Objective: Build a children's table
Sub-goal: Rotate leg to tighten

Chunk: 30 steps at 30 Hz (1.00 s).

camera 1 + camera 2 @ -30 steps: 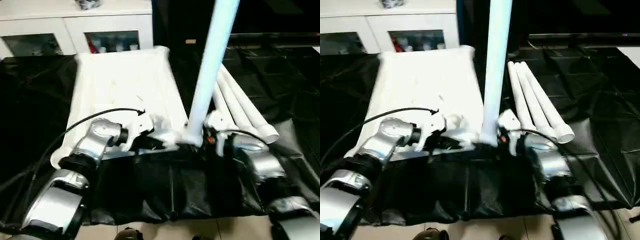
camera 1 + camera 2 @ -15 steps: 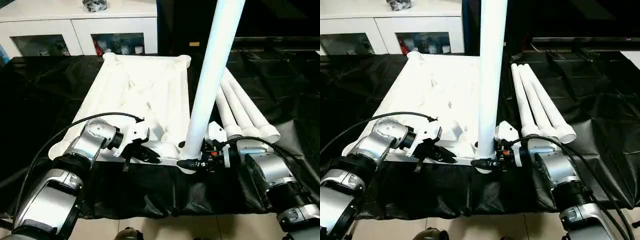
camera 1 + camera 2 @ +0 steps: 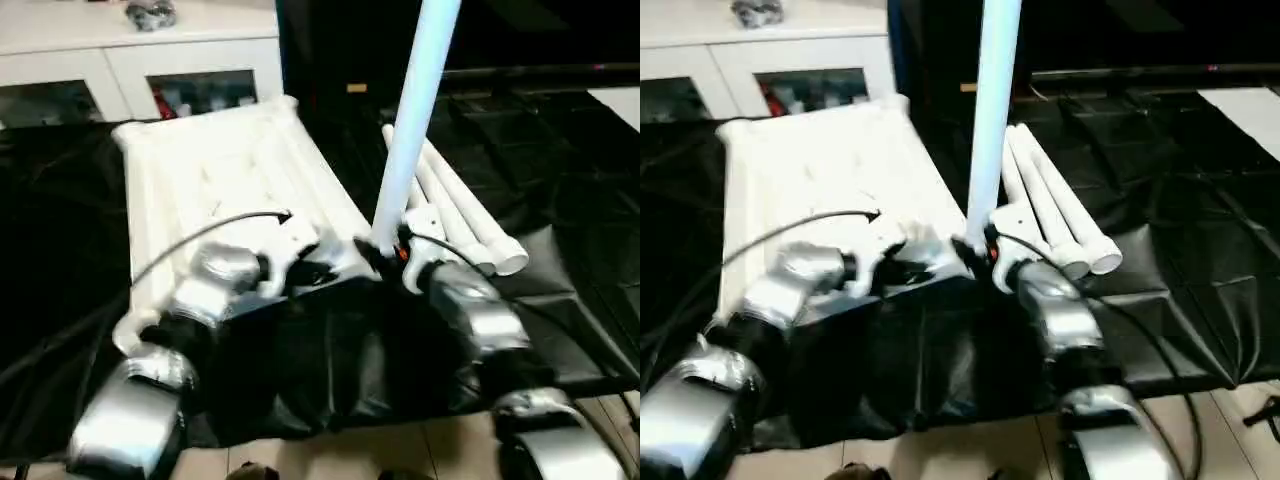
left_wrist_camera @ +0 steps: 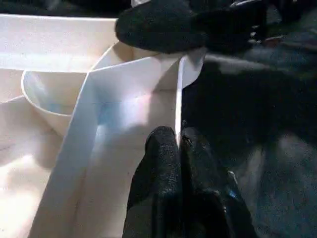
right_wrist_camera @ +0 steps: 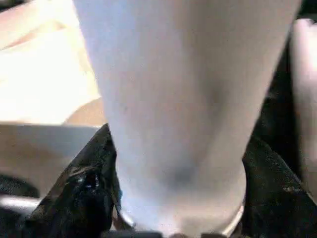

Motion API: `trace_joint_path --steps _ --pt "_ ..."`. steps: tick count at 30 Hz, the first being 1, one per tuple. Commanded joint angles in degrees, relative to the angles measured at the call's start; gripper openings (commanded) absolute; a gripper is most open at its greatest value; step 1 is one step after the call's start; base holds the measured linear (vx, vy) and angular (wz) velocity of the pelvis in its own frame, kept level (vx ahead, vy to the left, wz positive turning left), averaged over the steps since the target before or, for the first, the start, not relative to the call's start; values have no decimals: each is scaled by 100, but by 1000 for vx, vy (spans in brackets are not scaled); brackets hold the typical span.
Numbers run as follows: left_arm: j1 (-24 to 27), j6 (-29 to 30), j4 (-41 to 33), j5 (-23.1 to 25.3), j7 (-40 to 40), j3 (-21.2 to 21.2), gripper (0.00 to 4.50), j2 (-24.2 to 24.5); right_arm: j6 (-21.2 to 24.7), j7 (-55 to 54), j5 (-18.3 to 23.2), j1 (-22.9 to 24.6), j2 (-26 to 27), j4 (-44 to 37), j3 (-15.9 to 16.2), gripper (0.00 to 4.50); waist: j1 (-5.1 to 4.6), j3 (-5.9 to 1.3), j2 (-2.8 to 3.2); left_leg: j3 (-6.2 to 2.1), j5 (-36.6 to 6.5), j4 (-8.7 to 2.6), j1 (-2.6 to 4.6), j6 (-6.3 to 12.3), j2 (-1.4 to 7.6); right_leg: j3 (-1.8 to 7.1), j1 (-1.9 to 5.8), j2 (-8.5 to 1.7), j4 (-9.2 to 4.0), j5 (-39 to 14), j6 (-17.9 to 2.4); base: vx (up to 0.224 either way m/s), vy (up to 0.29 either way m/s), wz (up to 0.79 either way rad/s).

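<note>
1. The white tabletop [image 3: 225, 180] was seen lying underside up on the black-covered work table [image 3: 80, 270], its ribs facing the camera and a white glass-door cabinet [image 3: 150, 70] standing beyond it.
2. The left gripper [image 4: 178, 148] was pictured at the tabletop's near edge, its two black fingers pressed together on the thin edge wall, which ran up between the jaws toward an open corner socket [image 4: 54, 99].
3. One white leg [image 3: 410, 130] was held upright at the tabletop's near right corner, its lower end gripped between the jaws of the right gripper [image 3: 385, 250]; in the right wrist view the leg [image 5: 183, 99] was seen with a black finger against each side.
4. The remaining three legs [image 3: 1050, 210] were shown lying side by side on the black cover, just beyond the right gripper and beside the tabletop's right edge.
5. The two grippers were seen near each other along that same near edge, the standing leg between them.
</note>
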Motion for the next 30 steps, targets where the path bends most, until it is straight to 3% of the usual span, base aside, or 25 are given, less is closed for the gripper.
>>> trace_joint_path --steps 1,4,5,6,8,13,17,21,26,30 --pt "-25 -100 -394 -164 128 86 0 -138 102 63 -33 40 257 213 178 277 23 -446 -75 -122 -1052 -393 108 360 201 208 296 -317 -385 -1257 -1193 0 0 0" --pt "81 -283 -457 -155 21 -61 0 -137 -67 61 -92 -9 273 316 203 277 17 -444 -83 -123 -1106 -395 111 361 206 209 299 -319 -383 -1235 -1206 0 0 0" --pt "90 -333 -444 -156 -23 -97 0 -107 -136 122 -78 -20 270 330 204 277 0 -435 -59 -122 -1256 -404 122 318 202 209 289 -315 -405 -1381 -1176 0 0 0" --pt "142 -313 -515 -165 -106 -139 0 -39 -285 231 -57 -22 221 336 198 333 -4 -434 -59 -124 -1327 -409 128 287 204 211 287 -318 -409 -1436 -1163 0 0 0" --pt "186 -276 -598 -161 -146 -154 0 9 -336 355 -6 -24 191 330 179 347 -10 -435 -33 -130 -1358 -412 126 269 212 214 294 -321 -394 -1384 -1179 0 0 0" --pt "318 -468 -730 -302 -879 -226 0 307 -426 1162 21 68 -224 86 342 391 16 -454 -45 -114 -1136 -383 126 382 207 209 316 -303 -349 -957 -1320 0 0 0" --pt "304 -712 -619 -486 -1685 -326 0 588 -406 2410 229 221 -642 -262 554 391 78 -454 -40 -97 -1139 -375 124 456 230 204 322 -290 -325 -889 -1340 0 0 0" --pt "142 -847 -359 -535 -2273 -347 0 826 -26 3805 429 382 -1140 -781 910 391 154 -446 -19 -94 -1270 -375 150 467 240 205 305 -277 -333 -953 -1362 0 0 0" --pt "15 -959 -113 -563 -2723 -404 0 987 -19 4450 420 409 -1439 -904 1115 391 241 -449 -21 -92 -1375 -379 187 349 244 216 268 -298 -347 -1137 -1364 0 0 0" --pt "-76 -1082 80 -564 -3166 -503 0 1114 -63 4872 339 427 -1620 -951 1306 358 282 -451 -35 -104 -1329 -387 170 313 258 222 287 -321 -329 -1123 -1360 0 0 0"
